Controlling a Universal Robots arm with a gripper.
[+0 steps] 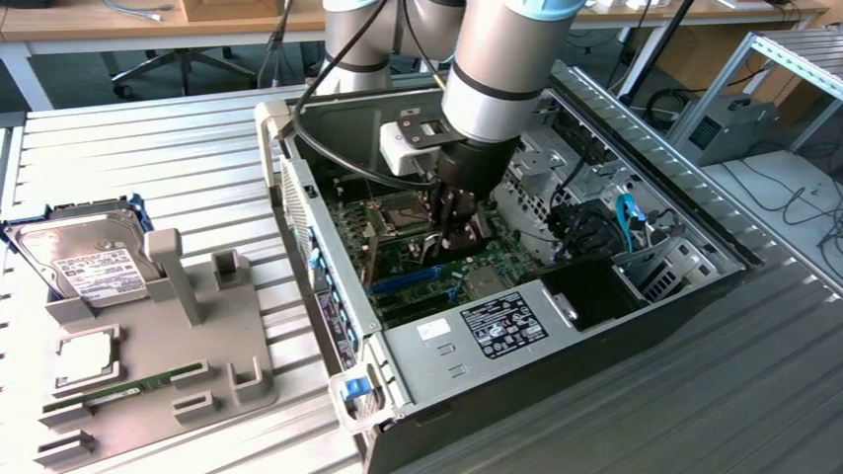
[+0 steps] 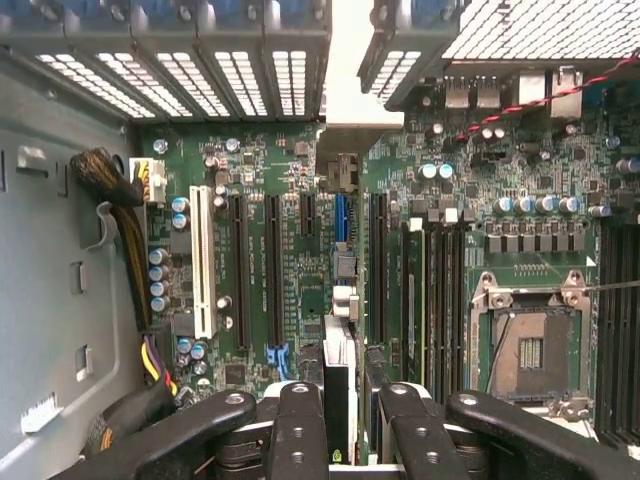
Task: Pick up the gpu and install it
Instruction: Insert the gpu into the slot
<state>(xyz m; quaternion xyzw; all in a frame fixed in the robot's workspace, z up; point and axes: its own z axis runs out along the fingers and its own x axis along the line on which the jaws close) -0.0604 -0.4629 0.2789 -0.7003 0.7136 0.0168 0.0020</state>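
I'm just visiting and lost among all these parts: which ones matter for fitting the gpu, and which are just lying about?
In the job:
- gpu, held edge-on
- gripper, closed on it
- motherboard with its slots
- PC case, open

Lying about, on the exterior view's left:
- hard drive
- RAM stick
- square chip
- grey holder they sit in

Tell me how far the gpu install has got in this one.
Done: the gpu is picked up and carried into the open computer case. In hand: the gripper holds the card edge-on, low over the motherboard and lined up along its expansion slots. Left: seating. The wrist view does not show whether the card's edge has entered a slot, so the install does not look finished.
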